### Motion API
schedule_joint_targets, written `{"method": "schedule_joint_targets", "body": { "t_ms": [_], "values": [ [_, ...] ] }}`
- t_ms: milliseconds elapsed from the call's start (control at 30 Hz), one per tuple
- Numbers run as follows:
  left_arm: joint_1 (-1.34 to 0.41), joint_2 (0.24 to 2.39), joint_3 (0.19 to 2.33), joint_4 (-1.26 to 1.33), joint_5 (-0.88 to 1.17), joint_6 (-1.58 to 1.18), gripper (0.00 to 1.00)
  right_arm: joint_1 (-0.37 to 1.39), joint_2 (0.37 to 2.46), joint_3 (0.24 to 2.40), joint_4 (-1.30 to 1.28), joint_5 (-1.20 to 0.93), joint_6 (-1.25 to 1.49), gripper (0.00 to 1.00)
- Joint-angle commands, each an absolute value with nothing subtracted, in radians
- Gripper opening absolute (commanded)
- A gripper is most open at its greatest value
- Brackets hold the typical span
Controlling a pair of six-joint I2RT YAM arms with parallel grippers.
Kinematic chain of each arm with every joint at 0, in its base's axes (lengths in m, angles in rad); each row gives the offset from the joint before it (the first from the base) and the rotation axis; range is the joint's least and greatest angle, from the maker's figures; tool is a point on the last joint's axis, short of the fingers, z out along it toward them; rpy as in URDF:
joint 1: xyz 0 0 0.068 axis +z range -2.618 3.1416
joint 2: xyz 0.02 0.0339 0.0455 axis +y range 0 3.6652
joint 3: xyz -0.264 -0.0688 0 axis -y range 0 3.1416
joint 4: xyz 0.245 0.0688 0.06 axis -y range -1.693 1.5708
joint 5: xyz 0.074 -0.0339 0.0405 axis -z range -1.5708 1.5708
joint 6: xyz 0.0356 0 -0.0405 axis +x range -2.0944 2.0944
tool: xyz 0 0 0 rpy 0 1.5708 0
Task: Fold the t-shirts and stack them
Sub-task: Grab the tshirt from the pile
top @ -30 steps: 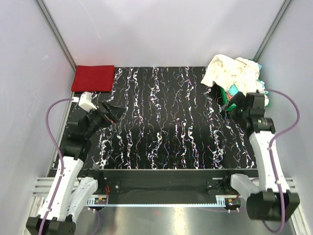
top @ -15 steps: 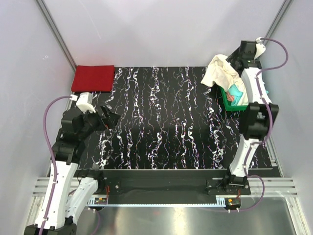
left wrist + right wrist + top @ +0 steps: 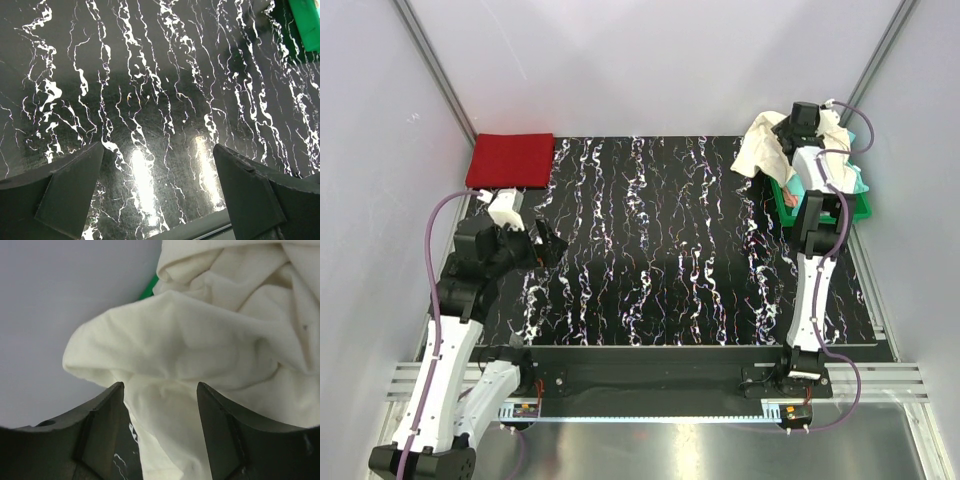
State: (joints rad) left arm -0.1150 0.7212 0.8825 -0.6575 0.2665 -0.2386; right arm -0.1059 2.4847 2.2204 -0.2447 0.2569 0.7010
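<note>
Much of the green tray [image 3: 861, 208] was hidden under the right arm and the heaped cream-white t-shirt [image 3: 760, 150]. Only a scrap of the teal t-shirt [image 3: 860, 179] showed in it, and a reddish patch there was too small to name. Nearer, the left gripper [image 3: 548, 243] hung above the black marbled table [image 3: 660, 250] with fingers [image 3: 70, 190] spread wide and empty, its arm bent at the elbow. Far back, the right arm stretched out long, and the right gripper [image 3: 160, 387] stood parted astride a fold of the cream-white t-shirt. The folded red t-shirt [image 3: 510, 160] lay at the far left corner
</note>
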Motion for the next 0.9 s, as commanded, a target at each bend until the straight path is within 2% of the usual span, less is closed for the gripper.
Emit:
{"method": "schedule_joint_targets", "body": {
  "t_ms": [0,167,233,300,400,433,500,533,867],
  "values": [
    [-0.109,0.736,0.911,-0.643,0.295,-0.216,0.99,-0.109,2.56,2.361,-0.19,0.334,0.817,0.68],
    [-0.109,0.758,0.911,-0.646,0.285,-0.218,0.99,-0.109,2.655,2.442,-0.137,0.411,0.902,0.66],
    [-0.109,0.765,0.911,-0.643,0.291,-0.222,0.99,-0.11,2.698,2.485,-0.092,0.422,0.896,0.58],
    [-0.109,0.778,0.914,-0.641,0.296,-0.224,0.99,-0.112,2.732,2.555,-0.083,0.423,0.91,0.55],
    [-0.109,0.79,0.919,-0.641,0.302,-0.232,0.99,-0.123,2.799,2.617,-0.063,0.397,0.936,0.38],
    [-0.109,0.795,0.92,-0.641,0.307,-0.23,0.99,-0.126,2.821,2.649,-0.061,0.384,0.962,0.23],
    [-0.109,0.798,0.925,-0.643,0.305,-0.238,0.99,-0.132,2.824,2.674,-0.057,0.368,0.976,0.03],
    [-0.109,0.798,0.927,-0.643,0.304,-0.242,0.99,-0.132,2.803,2.677,-0.061,0.362,0.973,0.0],
    [-0.109,0.785,0.93,-0.566,0.334,-0.348,0.99,-0.127,2.404,2.658,-0.049,0.281,0.867,0.0]
  ]
}}
